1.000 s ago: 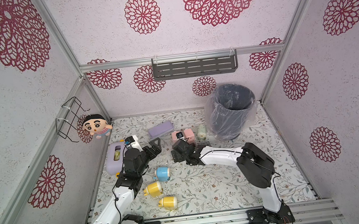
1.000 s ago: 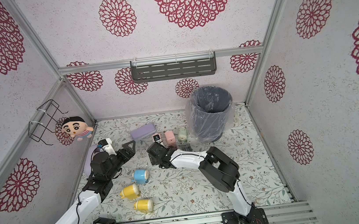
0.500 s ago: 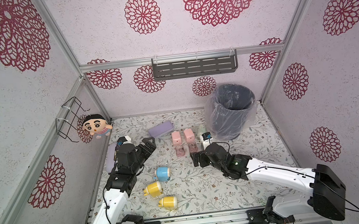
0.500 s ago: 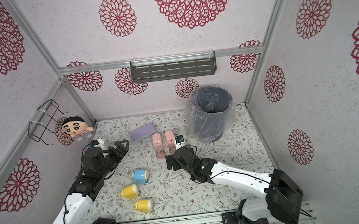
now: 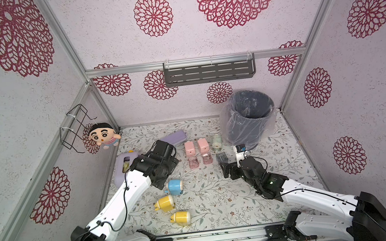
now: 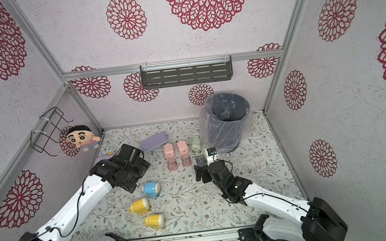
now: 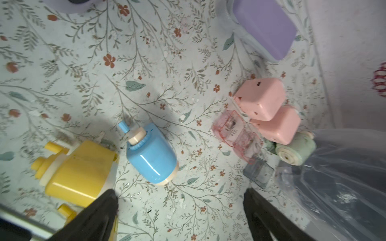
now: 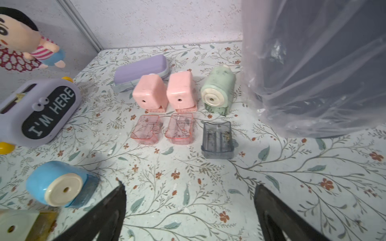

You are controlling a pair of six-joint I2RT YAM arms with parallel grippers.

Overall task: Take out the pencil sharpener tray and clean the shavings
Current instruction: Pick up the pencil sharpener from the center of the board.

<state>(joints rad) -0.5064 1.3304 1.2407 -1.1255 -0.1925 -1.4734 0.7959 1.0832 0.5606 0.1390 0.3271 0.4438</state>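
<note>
Both pincers are spread wide and hold nothing. The right gripper (image 8: 190, 185) hovers over bare table near the bin (image 5: 245, 130), on the side of the bin that faces the robot. Its fingers (image 8: 108, 208) point toward a grey tray (image 8: 217, 139).

That tray lies flat on the table near the foot of the bin. It is out of the green sharpener (image 8: 218, 91) and a little apart from it, and the sharpener itself stands upright just beside the bin. A few tan flecks of shavings (image 8: 226, 136) show inside the grey tray; how much is there I cannot tell.

Next along the same row, farther from the bin, stands the near pink sharpener (image 8: 180, 88), and then the far pink sharpener (image 8: 149, 91). Each has its clear tray out in front of it: the near pink tray (image 8: 180, 129) and the far pink tray (image 8: 146, 130).

The left gripper (image 7: 179, 192) hangs well apart from the bin, beyond the pink pair. It is near a blue sharpener (image 7: 152, 154) that lies on its side. A yellow sharpener (image 7: 77, 169) lies just beside the blue one, farther still from the bin.
</note>
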